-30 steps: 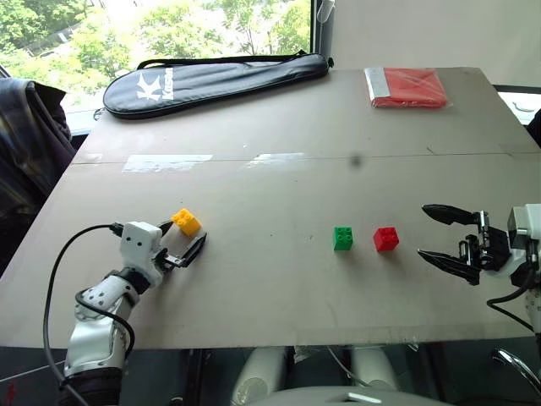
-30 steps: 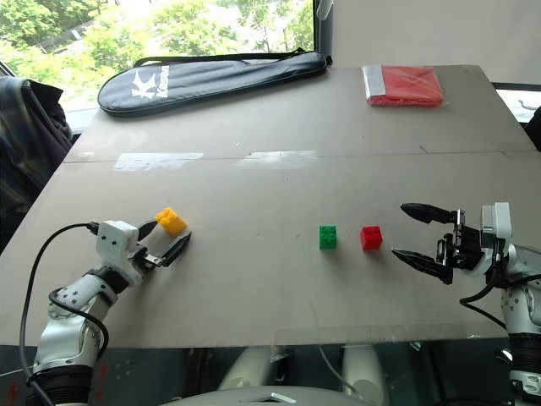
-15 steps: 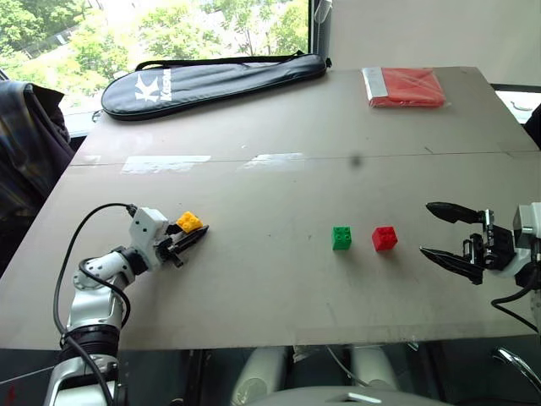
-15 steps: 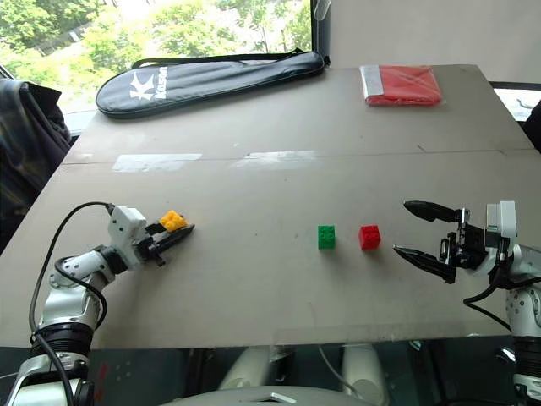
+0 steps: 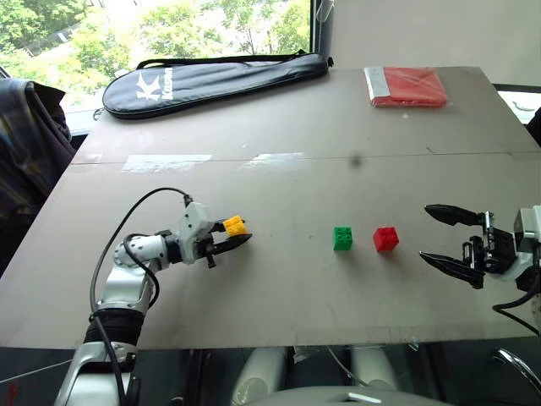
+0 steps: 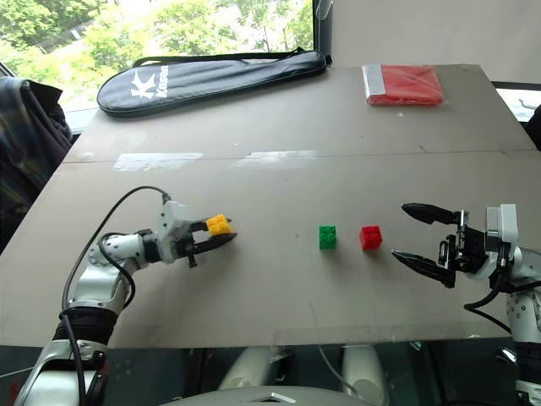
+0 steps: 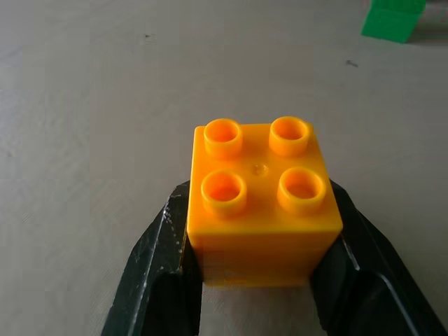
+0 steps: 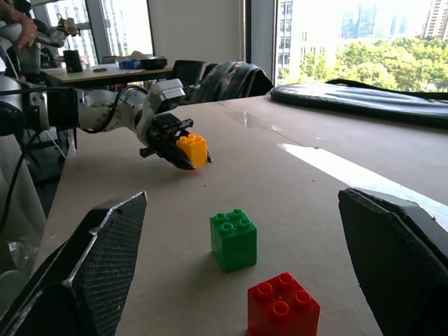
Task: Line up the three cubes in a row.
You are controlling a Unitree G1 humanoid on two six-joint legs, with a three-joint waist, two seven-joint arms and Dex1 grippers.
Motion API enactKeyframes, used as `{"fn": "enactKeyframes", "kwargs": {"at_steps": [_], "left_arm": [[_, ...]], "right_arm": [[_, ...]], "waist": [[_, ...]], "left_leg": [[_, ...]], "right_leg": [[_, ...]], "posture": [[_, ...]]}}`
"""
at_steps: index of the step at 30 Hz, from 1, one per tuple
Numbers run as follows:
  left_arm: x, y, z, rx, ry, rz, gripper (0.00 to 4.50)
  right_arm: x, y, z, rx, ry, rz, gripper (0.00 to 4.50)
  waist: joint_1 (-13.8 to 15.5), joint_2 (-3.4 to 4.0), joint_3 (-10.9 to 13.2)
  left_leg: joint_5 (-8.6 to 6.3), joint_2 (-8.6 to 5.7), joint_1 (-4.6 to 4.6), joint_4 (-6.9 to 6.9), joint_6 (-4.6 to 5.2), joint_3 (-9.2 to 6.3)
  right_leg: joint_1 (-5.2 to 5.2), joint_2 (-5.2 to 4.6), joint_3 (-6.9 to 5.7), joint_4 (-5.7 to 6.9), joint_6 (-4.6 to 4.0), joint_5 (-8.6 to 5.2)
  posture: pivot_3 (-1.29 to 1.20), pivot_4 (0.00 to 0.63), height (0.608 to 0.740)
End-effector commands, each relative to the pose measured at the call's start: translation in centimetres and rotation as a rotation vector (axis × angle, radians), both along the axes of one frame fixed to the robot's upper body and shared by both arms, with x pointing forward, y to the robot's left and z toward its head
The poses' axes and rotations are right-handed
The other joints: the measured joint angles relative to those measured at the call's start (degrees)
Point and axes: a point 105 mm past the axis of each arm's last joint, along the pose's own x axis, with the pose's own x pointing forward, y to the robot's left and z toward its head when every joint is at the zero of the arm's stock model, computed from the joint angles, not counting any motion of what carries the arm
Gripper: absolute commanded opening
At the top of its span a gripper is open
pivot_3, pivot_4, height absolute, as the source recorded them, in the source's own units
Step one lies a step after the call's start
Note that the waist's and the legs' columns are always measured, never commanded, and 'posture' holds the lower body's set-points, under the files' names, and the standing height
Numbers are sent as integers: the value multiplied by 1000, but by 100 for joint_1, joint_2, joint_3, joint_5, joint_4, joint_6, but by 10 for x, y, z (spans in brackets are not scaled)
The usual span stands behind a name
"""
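Note:
My left gripper is shut on the yellow cube, holding it by its sides just above the table, left of centre. The left wrist view has the yellow cube studs up between my black fingers. The green cube and the red cube sit side by side on the table, a small gap between them, to the right of the yellow one. My right gripper stands open to the right of the red cube, with nothing between its fingers. The right wrist view looks over the green cube and red cube.
A black racket bag lies along the table's far left edge. A flat red packet lies at the far right corner. A dark jacket hangs over a chair by the table's left side. The table stretches bare between the cubes and the far edge.
My left gripper closed on the yellow cube and carried it to the right, toward the green cube. The right gripper stayed where it was, open.

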Motion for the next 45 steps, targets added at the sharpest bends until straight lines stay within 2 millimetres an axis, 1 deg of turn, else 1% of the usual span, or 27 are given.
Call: {"fn": "enactKeyframes", "kwargs": {"at_steps": [1, 3, 6, 9, 17, 24, 25, 28, 29, 30, 34, 36, 38, 41, 43, 45], "left_arm": [[2, -36, 6, 24, -40, -147, 1348], [3, -50, 4, 33, -39, -196, 1348], [5, -64, 1, 44, -34, -241, 1348], [7, -73, -5, 56, -31, -265, 1348], [5, -80, -16, 69, -24, -347, 1348], [2, -78, -27, 84, 54, -413, 1348], [2, -77, -28, 87, 65, -414, 2411], [6, -76, -30, 96, 65, -398, 3415], [7, -76, -30, 95, 63, -396, 4018], [7, -76, -30, 94, 63, -396, 4455], [13, -74, -29, 99, 17, -351, 4455], [16, -68, -20, 70, -28, -310, 4455], [16, -56, -11, 39, -46, -265, 4455], [5, -34, -7, 55, -46, -223, 4455], [-9, -19, -1, 46, -36, -189, 4455], [-23, -9, 5, 15, -22, -143, 4455]], "right_arm": [[-7, 9, 6, -2, -29, 53, 4500], [-10, 11, 3, -14, -26, 68, 4500], [-12, 10, 1, -18, -23, 70, 4500], [-15, 9, -1, -25, -23, 66, 4500], [-19, 10, -3, -18, -24, 40, 4500], [-19, 12, -4, -13, -31, 26, 4500], [-19, 11, -4, -14, -32, 24, 4500], [-19, 10, -4, -15, -34, 19, 4500], [-18, 10, -4, -16, -34, 17, 4500], [-18, 10, -4, -17, -34, 16, 4500], [-19, 9, -5, -18, -32, 13, 4500], [-20, 8, -7, -18, -24, 4, 4500], [-22, 6, -10, -17, -9, -13, 4500], [-23, 3, -14, 7, 1, -53, 4500], [-21, -3, -16, 27, 9, -109, 4500], [-22, -10, -22, 23, 27, -149, 4500]], "waist": [[13, -1, 0], [8, -2, 1], [-18, -4, 2], [-14, -4, 2], [-13, -6, 3], [6, -6, 2], [4, -5, 2], [3, -4, 1], [4, -3, 0], [4, -3, -1], [8, -2, -2], [11, -2, -2], [-4, -2, -2], [-121, -3, -1], [-167, -2, -1], [-174, -2, 0]], "left_leg": [[0, 0, 0, 0, 0, 0], [0, -1, -1, 2, 0, 2], [0, -1, -1, 1, 0, 1], [2, -1, -1, 2, -3, 1], [2, -2, -1, 4, -1, 1], [2, -4, 1, 6, -1, 1], [2, -4, 2, 6, -1, 1], [2, -4, 4, 6, -1, 1], [2, -4, 7, 6, 0, 1], [1, -4, 9, 6, 1, 0], [1, -4, 13, 6, 2, 0], [1, -4, 13, 8, 2, -1], [1, -3, 12, 9, 2, -2], [1, 1, 11, 6, 1, -3], [1, 6, 11, 1, 0, 0], [0, 8, 7, -1, 1, 4]], "right_leg": [[0, 0, -1, 0, 0, 0], [1, 0, 0, -1, 1, 0], [0, 3, 0, -1, 1, 0], [0, 3, 0, 0, 1, 0], [1, 2, -1, 1, 2, 0], [3, 2, -1, 2, 2, 0], [4, 3, -2, 2, 2, 0], [5, 3, -1, 2, 3, 0], [9, 3, -1, 2, 3, 0], [12, 3, -2, 3, 3, 0], [15, 3, -1, 6, 3, -1], [15, 3, -1, 8, 4, -1], [15, 3, -1, 8, 4, -1], [9, 7, 0, 8, 3, 0], [2, 9, 8, 8, 2, 0], [-5, 10, 13, 8, 1, 0]], "posture": [[0, 150, 732], [0, 150, 732], [0, 150, 732], [0, 150, 732], [0, 150, 732], [0, 150, 732], [0, 150, 732], [0, 150, 732], [0, 150, 732], [0, 150, 732], [0, 150, 732], [0, 150, 732], [0, 150, 732], [0, 150, 732], [0, 150, 732], [0, 150, 732]]}}
